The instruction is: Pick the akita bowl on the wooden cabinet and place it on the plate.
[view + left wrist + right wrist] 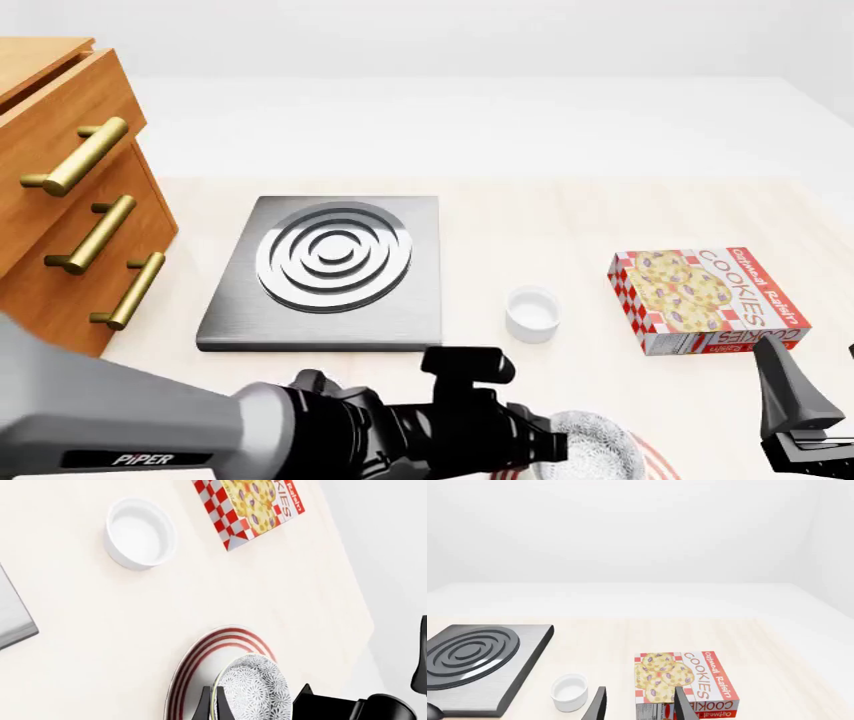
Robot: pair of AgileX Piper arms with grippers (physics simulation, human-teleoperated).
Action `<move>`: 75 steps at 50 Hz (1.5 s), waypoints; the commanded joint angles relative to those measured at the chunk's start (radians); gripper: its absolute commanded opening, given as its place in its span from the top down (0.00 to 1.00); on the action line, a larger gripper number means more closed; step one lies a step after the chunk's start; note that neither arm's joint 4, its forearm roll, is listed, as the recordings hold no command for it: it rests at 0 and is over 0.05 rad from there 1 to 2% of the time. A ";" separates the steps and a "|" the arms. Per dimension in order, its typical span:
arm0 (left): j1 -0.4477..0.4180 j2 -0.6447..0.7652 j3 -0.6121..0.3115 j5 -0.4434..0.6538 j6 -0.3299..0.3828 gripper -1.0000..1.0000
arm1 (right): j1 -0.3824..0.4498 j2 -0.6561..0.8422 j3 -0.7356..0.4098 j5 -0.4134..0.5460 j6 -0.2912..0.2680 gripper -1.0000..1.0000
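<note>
The akita bowl (257,690), grey-and-white speckled, is over the plate (200,655), a white plate with red rings. My left gripper (213,702) is shut on the bowl's rim, one finger inside and one outside. I cannot tell whether the bowl touches the plate. In the front view the bowl (597,447) shows at the bottom edge just past my left arm (400,430), with a sliver of the plate (657,466) beside it. The wooden cabinet (67,200) stands at far left. My right gripper (640,707) is open and holds nothing, at the lower right (794,405).
A grey stove slab (334,262) with silver rings lies mid-table. A small white cup (533,313) stands to the right of it, and a cookie box (707,297) lies further right. The cup (139,532) and the box (250,505) lie beyond the plate.
</note>
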 commanded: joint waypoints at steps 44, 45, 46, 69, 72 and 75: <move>-0.012 0.061 -0.003 -0.060 -0.037 1.00 | 0.000 0.000 0.000 0.000 0.000 0.00; -0.013 0.062 -0.003 -0.062 -0.039 1.00 | 0.000 0.000 0.000 0.000 0.000 0.00; -0.013 0.063 -0.003 -0.062 -0.039 1.00 | 0.000 0.000 0.000 0.000 0.000 0.00; -0.013 0.072 0.002 -0.076 -0.044 1.00 | 0.000 0.000 0.000 0.000 0.000 0.00; -0.039 0.057 0.008 -0.096 -0.048 1.00 | 0.000 0.000 0.000 0.000 0.000 0.00; -0.047 0.053 0.008 -0.095 -0.050 0.00 | 0.000 0.000 0.000 0.000 0.000 0.00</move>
